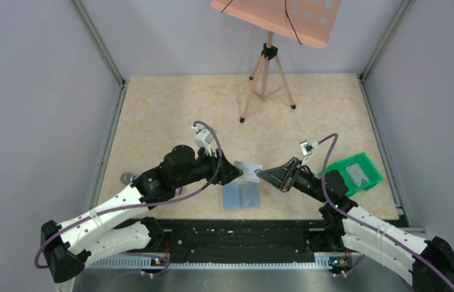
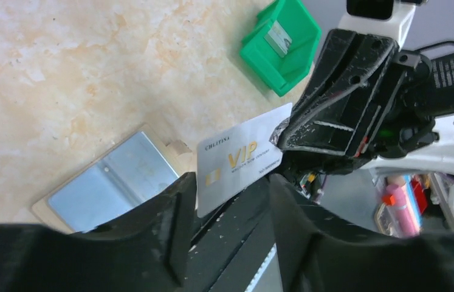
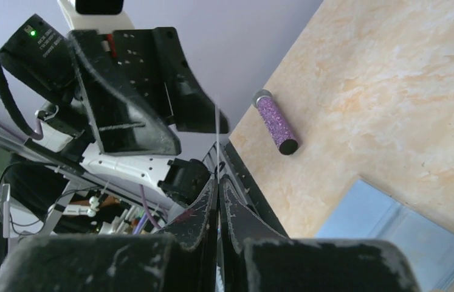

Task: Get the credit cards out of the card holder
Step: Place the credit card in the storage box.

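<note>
Table (image 1: 169, 109): one wallet (image 1: 241, 196) (open), two cards (image 2: 239, 161).

Count's in: pairs of cards and claws, singles of the rest!
I see two credit cards, the VIP card (image 2: 239, 161) and a grey card (image 2: 279, 38); two claws, my left claw (image 1: 239, 173) and right claw (image 1: 260, 174); one card holder (image 2: 115, 179), one green tray (image 2: 285, 73), one purple microphone (image 3: 276, 125), one tripod stand (image 1: 265, 76).

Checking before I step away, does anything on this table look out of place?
Only the purple glittery cylinder, lying on its side near the table's left edge, looks stray. The light-blue bifold wallet lies open and flat.
</note>
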Tool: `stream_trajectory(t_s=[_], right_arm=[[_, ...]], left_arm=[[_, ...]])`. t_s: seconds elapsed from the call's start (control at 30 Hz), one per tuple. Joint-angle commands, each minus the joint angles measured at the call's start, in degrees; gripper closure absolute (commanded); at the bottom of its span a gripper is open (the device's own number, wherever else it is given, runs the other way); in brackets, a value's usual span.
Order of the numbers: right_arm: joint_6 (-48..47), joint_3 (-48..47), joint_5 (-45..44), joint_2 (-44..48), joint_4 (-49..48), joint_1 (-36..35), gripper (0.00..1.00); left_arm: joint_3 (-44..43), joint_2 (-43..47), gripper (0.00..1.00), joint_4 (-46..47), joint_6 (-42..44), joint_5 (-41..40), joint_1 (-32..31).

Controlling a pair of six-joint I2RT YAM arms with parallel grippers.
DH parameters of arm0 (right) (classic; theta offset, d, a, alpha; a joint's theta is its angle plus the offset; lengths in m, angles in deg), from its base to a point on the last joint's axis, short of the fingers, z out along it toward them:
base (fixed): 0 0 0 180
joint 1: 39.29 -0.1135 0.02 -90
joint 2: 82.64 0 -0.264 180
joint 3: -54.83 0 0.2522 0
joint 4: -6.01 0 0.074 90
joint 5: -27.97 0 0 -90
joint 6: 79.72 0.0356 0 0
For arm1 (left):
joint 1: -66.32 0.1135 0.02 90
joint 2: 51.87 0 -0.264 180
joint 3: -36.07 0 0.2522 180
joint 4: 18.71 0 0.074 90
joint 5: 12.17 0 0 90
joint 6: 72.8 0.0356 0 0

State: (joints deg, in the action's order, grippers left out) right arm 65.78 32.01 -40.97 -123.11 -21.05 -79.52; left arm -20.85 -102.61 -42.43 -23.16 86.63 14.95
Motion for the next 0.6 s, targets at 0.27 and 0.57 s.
stream_trajectory(t_s=[0.27,0.57], right_arm=[[-6.0,-21.1,-20.5,6.5,44.9,5.6,1.0],[-12.2,-36.3,-36.2,5.1,74.7,17.4,1.0]], left_arm=[[-6.6,-3.8,0.01,-9.7,13.4,-15.2,0.0],[-12.1,-8.6,0.01,-19.1,26.4,-28.6,0.0]])
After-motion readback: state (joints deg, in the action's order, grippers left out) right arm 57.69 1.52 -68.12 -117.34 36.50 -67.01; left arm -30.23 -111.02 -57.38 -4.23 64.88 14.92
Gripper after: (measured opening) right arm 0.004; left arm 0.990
